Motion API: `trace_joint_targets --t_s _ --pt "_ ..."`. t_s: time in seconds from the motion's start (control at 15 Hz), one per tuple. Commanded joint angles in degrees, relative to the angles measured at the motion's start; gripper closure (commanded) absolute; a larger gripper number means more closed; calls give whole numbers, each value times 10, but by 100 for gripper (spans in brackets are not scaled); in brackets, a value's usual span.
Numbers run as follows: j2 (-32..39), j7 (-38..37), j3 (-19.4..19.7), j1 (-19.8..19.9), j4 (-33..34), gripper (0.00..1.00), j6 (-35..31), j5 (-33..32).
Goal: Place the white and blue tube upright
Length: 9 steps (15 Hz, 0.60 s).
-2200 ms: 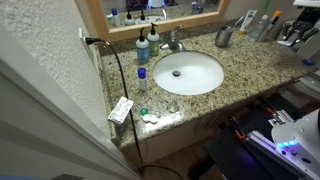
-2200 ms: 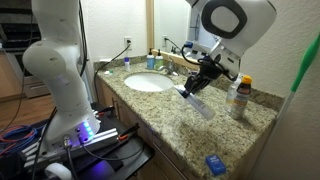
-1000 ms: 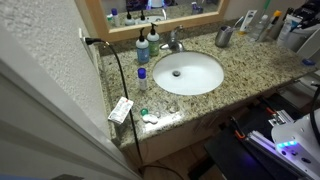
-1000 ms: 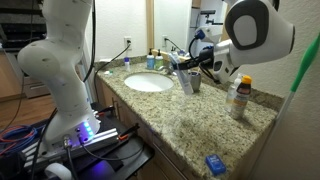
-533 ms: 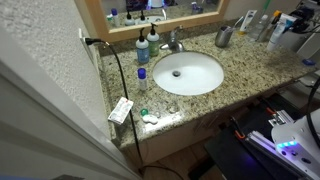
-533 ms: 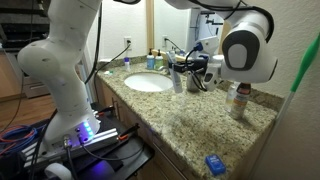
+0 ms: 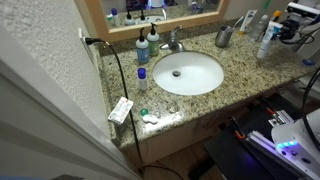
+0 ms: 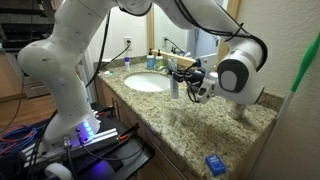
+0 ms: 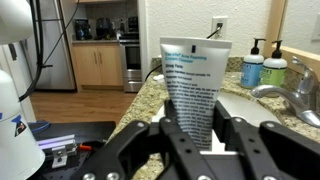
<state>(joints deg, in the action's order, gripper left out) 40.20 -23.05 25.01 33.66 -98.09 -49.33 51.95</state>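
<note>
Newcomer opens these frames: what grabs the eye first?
In the wrist view, the white and blue tube fills the centre, standing upright between the fingers of the tool. In an exterior view, the big white arm looms over the granite counter, beside the oval sink.

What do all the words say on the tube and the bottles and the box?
Only some text here can be read.
On the tube: blue and dark print, with 'Acne Foaming Cream Cleanser' and 'Drug Facts' readable.
On the bottles: labels too blurred to read.
On the box: label too small to read.
</note>
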Motion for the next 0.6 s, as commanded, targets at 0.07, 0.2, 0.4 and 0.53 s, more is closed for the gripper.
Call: trace_joint_targets --t_s 0.07,0.2,0.4,0.53 --pt "49 -21 1 19 13 86 31 76" --pt "48 -7 7 5 3 61 16 63" --pt "54 3 9 7 6 86 3 70" --pt "66 13 6 10 10 86 -11 73"
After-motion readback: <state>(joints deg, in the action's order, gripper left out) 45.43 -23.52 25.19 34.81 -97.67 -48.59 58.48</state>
